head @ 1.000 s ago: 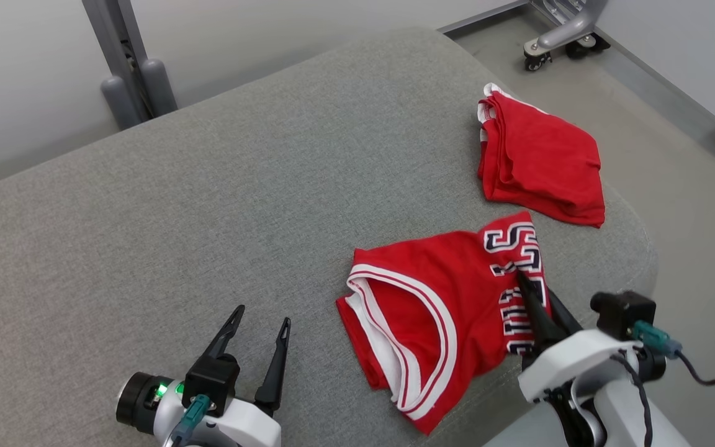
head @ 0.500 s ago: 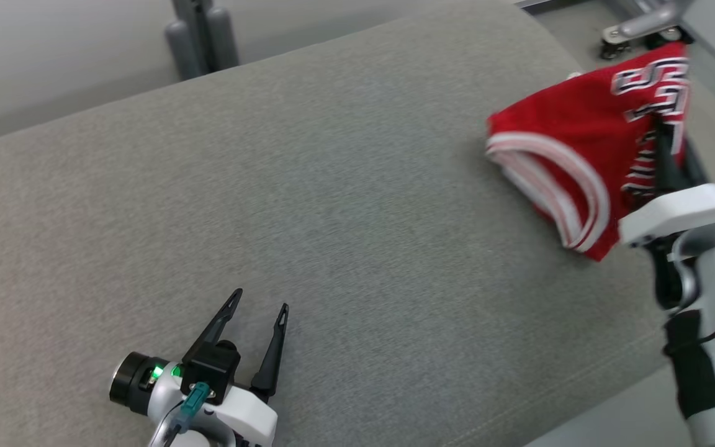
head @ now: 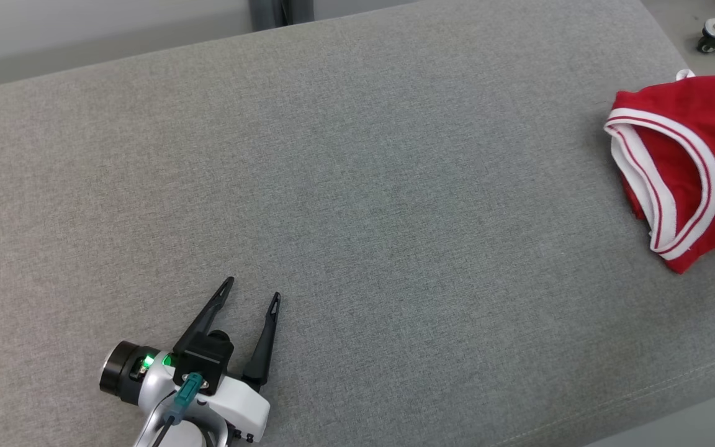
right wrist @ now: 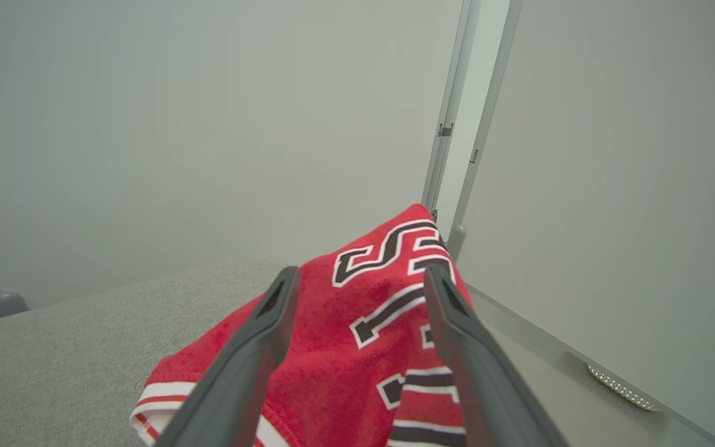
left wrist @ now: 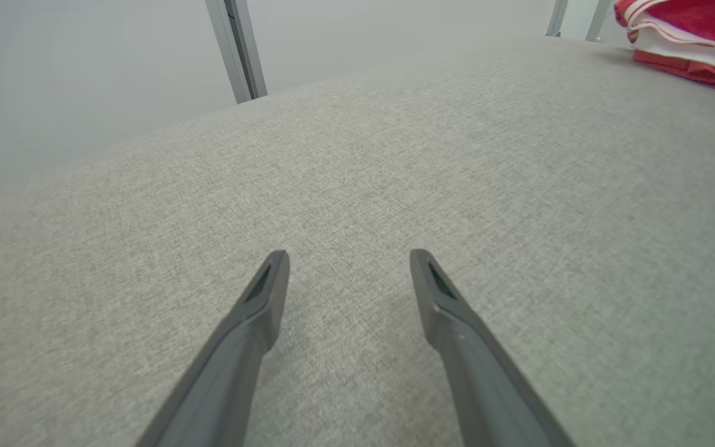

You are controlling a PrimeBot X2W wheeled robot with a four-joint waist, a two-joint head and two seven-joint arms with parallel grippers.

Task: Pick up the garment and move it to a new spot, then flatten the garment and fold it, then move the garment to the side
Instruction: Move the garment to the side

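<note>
The garment is a red jersey with white-striped trim, lying bunched at the right end of the grey cushion and cut off by the frame edge. In the right wrist view the garment, with its black-and-white lettering, lies under and beyond my right gripper. That gripper's fingers stand apart and pinch no cloth. My left gripper rests open over bare cushion at the lower left, far from the garment. From the left wrist, the left gripper has only grey fabric between its fingers, and the garment sits at the top right.
A small white edge of other cloth peeks out behind the jersey. A caster of a metal frame stands on the floor past the cushion's far right corner. A grey post rises behind the cushion, against a pale wall.
My right gripper, shut on the jersey about two seconds ago, carried it to the cushion's right end and now stands open. The head camera has swung left. The left gripper has moved sideways and a little down.
</note>
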